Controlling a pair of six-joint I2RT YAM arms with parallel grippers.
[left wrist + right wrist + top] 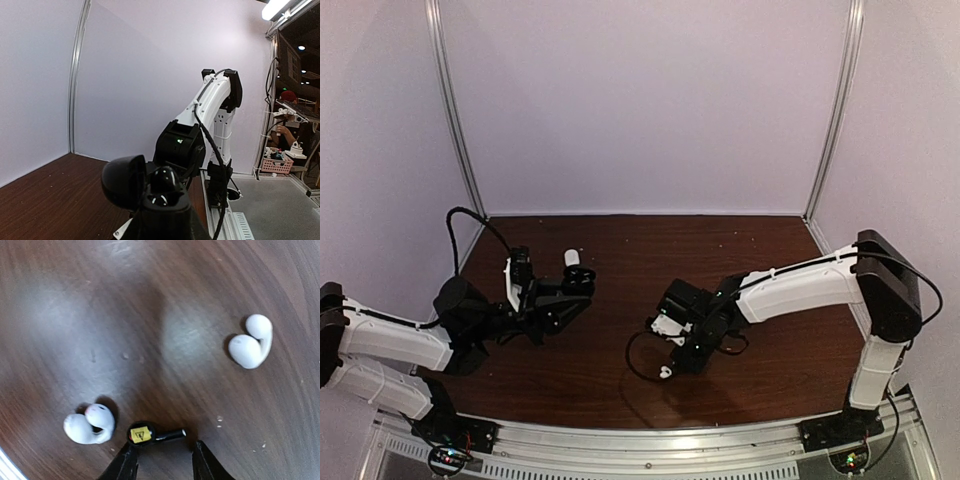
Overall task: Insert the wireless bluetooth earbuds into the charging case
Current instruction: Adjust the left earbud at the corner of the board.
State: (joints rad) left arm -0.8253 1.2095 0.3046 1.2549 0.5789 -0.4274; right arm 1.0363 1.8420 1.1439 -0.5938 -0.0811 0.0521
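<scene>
Right gripper (164,452) straddles the black earbud (150,434)!
Jaws narrow either side of it on the desk (150,315), grip unclear; two white earbuds (90,424) (252,342) lie well apart. Left gripper (570,285) clamps the open black charging case (127,180), raised.

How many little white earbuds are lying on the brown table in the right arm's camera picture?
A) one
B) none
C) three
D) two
D: the right wrist view shows one white earbud next to the black earbud, and a second white earbud lying farther off on the table.
</scene>
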